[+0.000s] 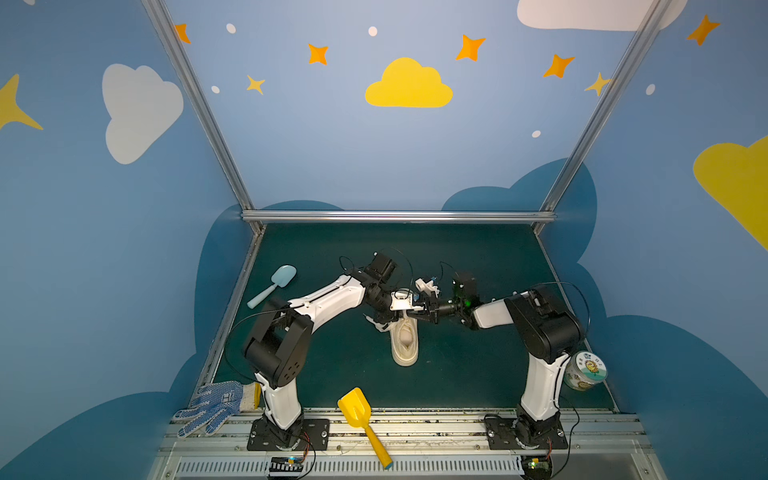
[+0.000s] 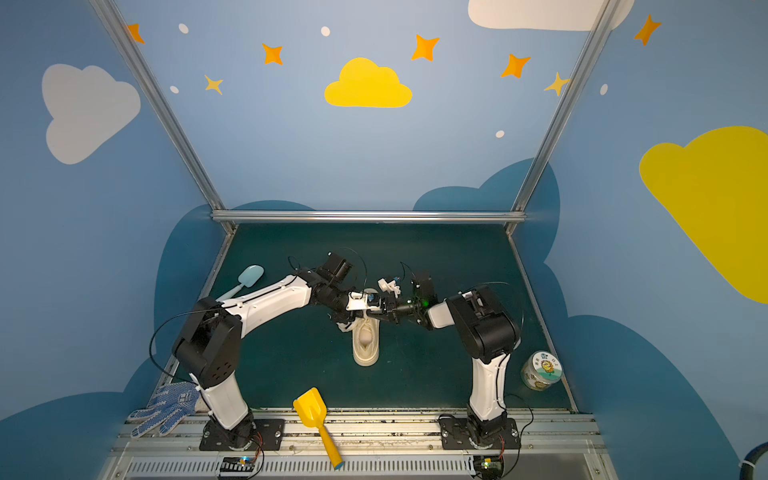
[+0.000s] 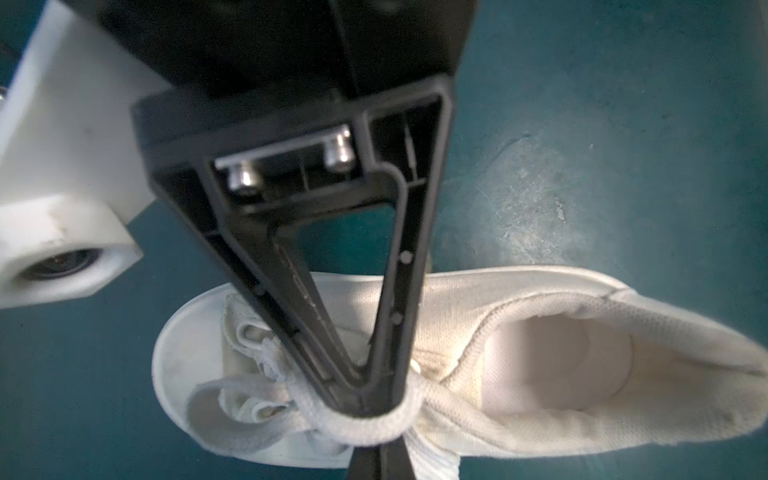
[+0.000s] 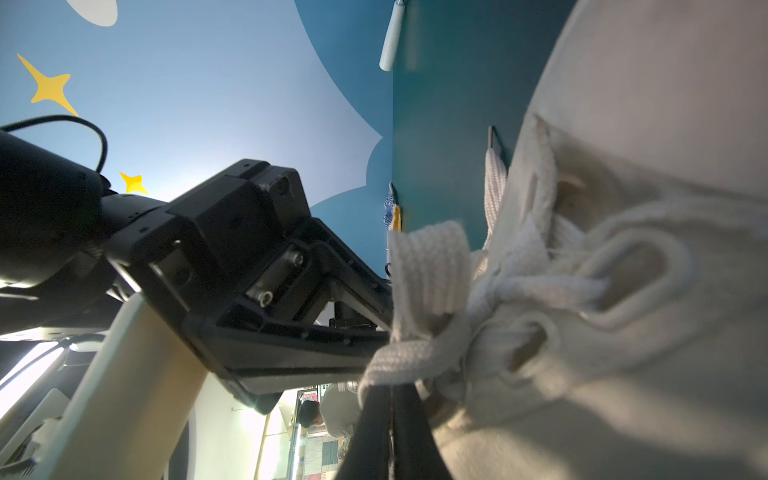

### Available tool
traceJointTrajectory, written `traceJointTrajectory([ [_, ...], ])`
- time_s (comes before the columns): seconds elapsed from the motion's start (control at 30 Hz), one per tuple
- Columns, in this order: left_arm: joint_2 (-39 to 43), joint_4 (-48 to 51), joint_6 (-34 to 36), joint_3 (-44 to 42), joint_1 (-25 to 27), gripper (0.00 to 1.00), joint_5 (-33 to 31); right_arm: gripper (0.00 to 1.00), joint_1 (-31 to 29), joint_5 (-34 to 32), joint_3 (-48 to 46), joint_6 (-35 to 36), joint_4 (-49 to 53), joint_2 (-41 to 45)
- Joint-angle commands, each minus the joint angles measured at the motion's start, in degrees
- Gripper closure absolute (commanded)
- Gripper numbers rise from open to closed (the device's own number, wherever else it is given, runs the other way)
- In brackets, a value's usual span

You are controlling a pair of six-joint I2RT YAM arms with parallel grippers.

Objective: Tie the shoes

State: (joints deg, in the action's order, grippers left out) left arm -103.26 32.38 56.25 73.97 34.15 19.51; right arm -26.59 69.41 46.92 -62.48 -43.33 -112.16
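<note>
Top views, shoe: the shoe (image 1: pixel 405 353) lies flat in the middle of the counter (image 1: pixel 478 257), with nothing pinning it down
Top views, arms: the left arm (image 1: pixel 324 303) and right arm (image 1: pixel 490 313) meet right over the shoe's toe end and hide the lacing there
Top views, clutter: the yellow shovel (image 1: pixel 357 409) and glove (image 1: pixel 212 403) lie well apart from the shoe on its heel side, so they look like no hazard
Left wrist, grip: the left end effector (image 3: pixel 365 399) is closed with its tips down on the shoe's lacing, and a lace (image 3: pixel 365 432) is looped round the outside of them; I cannot tell whether any lace is nipped between them
Left wrist, risk: the loop only hugs smooth tapered tips, so a pull away from the shoe could let it slide off and the bow would collapse
Right wrist, grip: the right end effector (image 4: pixel 390 399) is closed too, at the shoe's knot, with lace bunched over its tips; I cannot tell whether that lace is pinched or merely draped
Right wrist, crowding: the left end effector's tips sit just beside it, so a slightly misjudged move could knock the two together or snag lace between them
Right wrist, loose end: one lace end (image 4: pixel 494 187) hangs slack down the shoe's side, and an uneven pull could draw it through the knot
Shoe, risk: it looks light and free, so a hard tug would likely drag or tip it rather than tighten anything
</note>
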Motion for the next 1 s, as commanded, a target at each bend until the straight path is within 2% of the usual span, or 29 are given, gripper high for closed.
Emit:
traceJointTrajectory([
  [0.0,1.4,-0.6,-0.5,-1.5,0.0,0.97,1.4,0.98,-0.2,-1.0,1.2,3.2,3.5,-0.6],
  [0.27,1.9,-0.5,-0.8,-1.8,-0.2,0.97,1.0,1.0,-0.3,-2.5,2.5,11.0,16.8,0.8],
  [0.53,1.8,-0.4,-1.0,-1.8,-0.3,0.97,1.1,0.99,-1.0,-0.4,3.8,10.6,16.1,0.1],
  [0.97,2.4,-0.2,-0.9,-2.2,-0.5,0.97,0.8,0.98,-1.1,2.6,1.8,-8.9,-13.3,-5.1],
])
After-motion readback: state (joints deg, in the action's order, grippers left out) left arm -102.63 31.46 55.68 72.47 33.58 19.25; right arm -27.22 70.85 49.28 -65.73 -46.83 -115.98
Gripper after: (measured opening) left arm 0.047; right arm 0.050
